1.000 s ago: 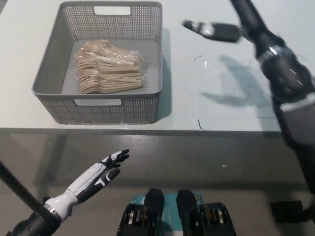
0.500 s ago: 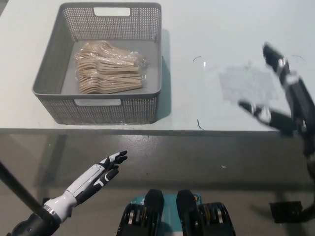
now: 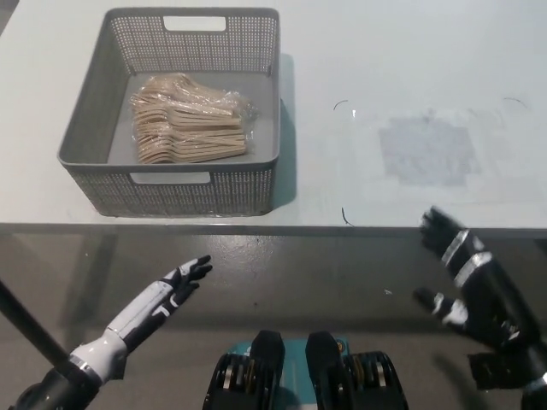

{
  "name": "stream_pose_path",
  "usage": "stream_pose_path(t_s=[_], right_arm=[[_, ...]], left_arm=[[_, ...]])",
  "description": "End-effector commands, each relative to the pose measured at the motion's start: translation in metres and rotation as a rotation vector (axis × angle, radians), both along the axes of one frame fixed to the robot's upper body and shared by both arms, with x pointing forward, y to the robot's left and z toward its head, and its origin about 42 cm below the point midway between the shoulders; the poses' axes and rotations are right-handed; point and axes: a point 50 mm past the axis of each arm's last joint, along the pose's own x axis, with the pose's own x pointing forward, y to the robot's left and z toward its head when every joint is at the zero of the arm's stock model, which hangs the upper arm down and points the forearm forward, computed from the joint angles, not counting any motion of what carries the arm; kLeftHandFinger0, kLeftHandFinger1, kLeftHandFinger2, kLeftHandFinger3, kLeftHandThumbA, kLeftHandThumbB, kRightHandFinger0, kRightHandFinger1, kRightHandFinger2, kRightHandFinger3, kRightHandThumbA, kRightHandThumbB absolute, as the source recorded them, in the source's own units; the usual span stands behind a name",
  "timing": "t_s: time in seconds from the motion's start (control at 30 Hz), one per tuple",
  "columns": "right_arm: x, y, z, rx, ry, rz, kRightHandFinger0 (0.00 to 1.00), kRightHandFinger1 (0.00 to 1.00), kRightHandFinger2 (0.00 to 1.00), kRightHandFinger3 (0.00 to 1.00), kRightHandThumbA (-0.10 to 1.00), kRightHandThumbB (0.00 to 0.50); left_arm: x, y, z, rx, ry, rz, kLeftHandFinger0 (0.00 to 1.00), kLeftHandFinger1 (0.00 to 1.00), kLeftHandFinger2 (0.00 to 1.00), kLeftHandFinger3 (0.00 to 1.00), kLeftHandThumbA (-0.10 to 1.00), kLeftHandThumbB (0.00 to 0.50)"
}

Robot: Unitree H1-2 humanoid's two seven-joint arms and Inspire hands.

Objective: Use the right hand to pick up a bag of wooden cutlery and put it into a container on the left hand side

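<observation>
Looking down, you have the bag of wooden cutlery lying in the grey basket by the table's front edge, leftward, while right hand and left hand hang off that edge, fingers spread, empty.

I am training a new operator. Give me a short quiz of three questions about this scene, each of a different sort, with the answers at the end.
1. True or false: the bag of wooden cutlery lies inside the grey basket.
2. Where is the black right hand?
A. Over the basket
B. At the lower right, in front of the near edge of the table, open and holding nothing
C. Closed on the bag
3. Fill in the word: the white left hand rests open at the lower ___ of the picture, touching nothing.

Key: 1 true; 2 B; 3 left.
</observation>
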Motion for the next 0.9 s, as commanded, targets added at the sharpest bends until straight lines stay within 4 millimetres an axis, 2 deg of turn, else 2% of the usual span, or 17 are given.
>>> stream_pose_path(t_s=[0.0,0.07,0.17,0.3,0.43,0.6,0.67,0.87], right_arm=[[-0.005,0.021,-0.007,0.069,0.054,0.072,1.0,1.0,1.0,1.0,1.0,0.329],[-0.01,0.032,-0.012,0.081,0.079,0.063,1.0,1.0,1.0,1.0,1.0,0.285],[-0.017,0.044,-0.019,0.155,0.127,0.019,1.0,1.0,1.0,1.0,1.0,0.301],[-0.024,0.06,-0.035,0.267,0.198,-0.052,1.0,1.0,1.0,1.0,1.0,0.261],[-0.017,0.057,-0.036,0.261,0.196,-0.065,1.0,1.0,1.0,1.0,1.0,0.198],[-0.012,0.057,-0.035,0.236,0.199,-0.076,1.0,1.0,1.0,1.0,1.0,0.212],[-0.008,0.059,-0.031,0.236,0.18,-0.071,1.0,1.0,1.0,1.0,1.0,0.182],[-0.002,0.066,-0.023,0.238,0.136,-0.123,1.0,1.0,1.0,1.0,1.0,0.153]], left_arm=[[0.004,-0.002,0.014,-0.106,-0.087,0.057,1.0,1.0,1.0,1.0,1.0,0.376],[0.003,-0.004,0.012,-0.134,-0.087,0.091,1.0,1.0,1.0,1.0,1.0,0.372],[0.001,-0.008,0.009,-0.169,-0.074,0.127,1.0,1.0,1.0,1.0,1.0,0.373],[-0.007,-0.013,0.002,-0.223,-0.057,0.154,1.0,1.0,1.0,1.0,1.0,0.387],[-0.013,-0.017,-0.002,-0.241,-0.068,0.178,1.0,1.0,1.0,1.0,1.0,0.373],[-0.014,-0.021,-0.004,-0.234,-0.081,0.186,1.0,1.0,1.0,1.0,1.0,0.361],[-0.012,-0.024,-0.005,-0.247,-0.078,0.194,1.0,1.0,1.0,1.0,1.0,0.361],[-0.013,-0.035,-0.008,-0.27,-0.082,0.209,1.0,1.0,1.0,1.0,1.0,0.345]])
